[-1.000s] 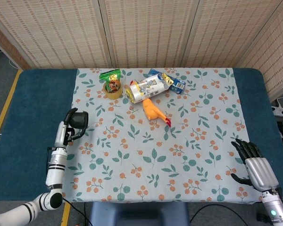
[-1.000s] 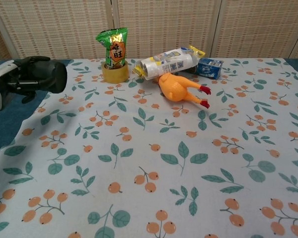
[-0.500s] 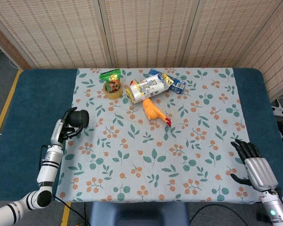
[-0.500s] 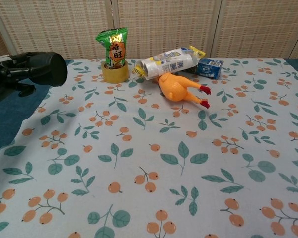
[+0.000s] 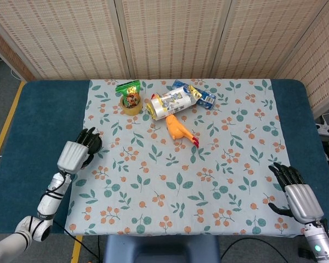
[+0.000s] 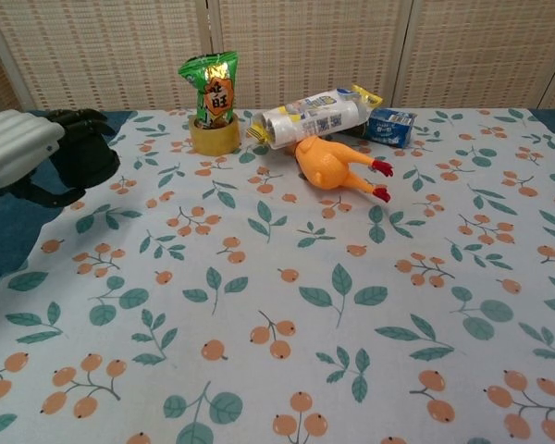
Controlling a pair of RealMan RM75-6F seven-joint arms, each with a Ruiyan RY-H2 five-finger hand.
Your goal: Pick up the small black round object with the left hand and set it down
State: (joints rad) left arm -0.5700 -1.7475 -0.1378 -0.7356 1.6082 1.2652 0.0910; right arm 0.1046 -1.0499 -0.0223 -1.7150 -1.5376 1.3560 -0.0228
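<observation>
The small black round object [image 5: 93, 143] [image 6: 89, 157] is at the left edge of the flowered cloth [image 5: 208, 164], mostly covered from above. My left hand [image 5: 77, 153] [image 6: 18, 148] is turned palm down over it, its dark fingers [image 6: 74, 118] curled across the top, so it holds the object. I cannot tell whether the object touches the cloth. My right hand [image 5: 296, 193] rests at the table's near right corner, fingers apart and holding nothing; only the head view shows it.
At the back of the cloth stand a green snack bag [image 5: 129, 93] [image 6: 209, 85] on a tape roll [image 6: 214, 137], a white cylindrical packet [image 5: 169, 103] [image 6: 314, 118], a blue box [image 5: 205, 97] [image 6: 389, 127] and an orange rubber chicken [image 5: 178, 130] [image 6: 328, 166]. Blue table [image 5: 38, 120] borders the cloth.
My left hand has rolled from side-on to palm down and dropped lower at the cloth's left edge, still around the black object. The right hand has not moved.
</observation>
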